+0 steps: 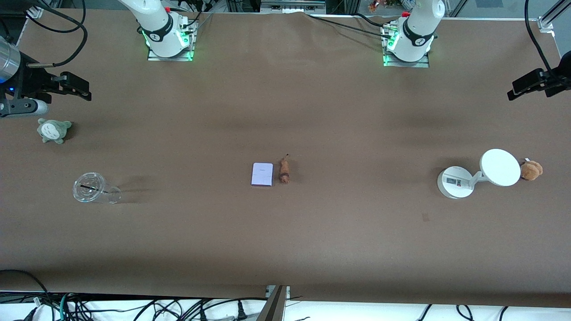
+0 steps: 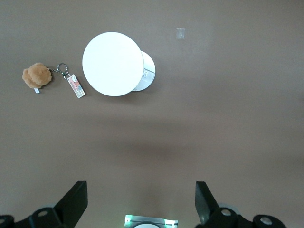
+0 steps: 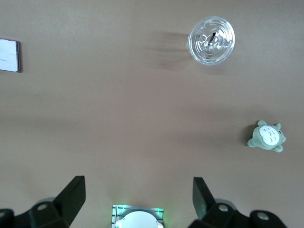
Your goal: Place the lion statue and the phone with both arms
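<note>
Left jaws point(image 2: 140, 202) and right jaws point(image 3: 137, 199) released, clear cup point(image 1: 90, 187) holding a dark straw, phone point(image 1: 262, 174) beside lion statue point(image 1: 284, 170)

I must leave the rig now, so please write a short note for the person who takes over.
Left tool: open, empty, up over bare table near the stand at its own end.
Right tool: open, empty, up over its own end near the green plush.
Phone and lion: flat side by side at mid-table, apart, lion toward the left arm's end.
Done: both appear placed; neither is held.
Left: apparently nothing; confirm the spot is right.
</note>
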`<state>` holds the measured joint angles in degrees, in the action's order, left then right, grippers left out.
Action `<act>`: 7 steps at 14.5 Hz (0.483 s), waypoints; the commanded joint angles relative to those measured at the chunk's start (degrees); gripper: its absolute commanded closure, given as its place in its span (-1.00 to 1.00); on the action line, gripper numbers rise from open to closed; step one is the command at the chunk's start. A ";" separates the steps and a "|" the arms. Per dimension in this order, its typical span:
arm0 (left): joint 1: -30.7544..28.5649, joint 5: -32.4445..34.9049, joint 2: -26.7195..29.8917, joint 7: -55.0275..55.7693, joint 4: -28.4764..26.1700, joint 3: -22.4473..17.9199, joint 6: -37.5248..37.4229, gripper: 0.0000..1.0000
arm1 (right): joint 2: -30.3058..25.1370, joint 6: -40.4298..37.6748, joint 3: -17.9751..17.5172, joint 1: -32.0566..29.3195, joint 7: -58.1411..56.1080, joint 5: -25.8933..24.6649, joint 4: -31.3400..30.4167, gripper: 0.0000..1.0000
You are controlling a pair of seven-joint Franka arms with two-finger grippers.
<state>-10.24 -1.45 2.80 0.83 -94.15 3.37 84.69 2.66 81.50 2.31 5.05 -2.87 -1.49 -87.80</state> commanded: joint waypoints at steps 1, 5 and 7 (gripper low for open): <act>0.05 -0.22 -0.34 0.57 1.07 1.11 -0.40 -1.00 | 0.41 -0.64 -0.37 -0.48 -0.56 -0.10 1.23 -1.00; -0.39 -0.22 0.01 0.40 0.98 1.02 -0.58 -1.00 | 0.41 -0.64 -0.37 -0.48 -0.47 -0.10 1.23 -1.00; -0.66 -0.22 0.01 0.40 0.63 0.93 -0.66 -1.00 | 0.41 -0.65 -0.37 -0.40 -0.47 -0.10 1.23 -1.00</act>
<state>-10.38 -1.45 2.67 0.91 -93.92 4.17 84.72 2.66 81.50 2.30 5.06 -2.87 -1.48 -87.79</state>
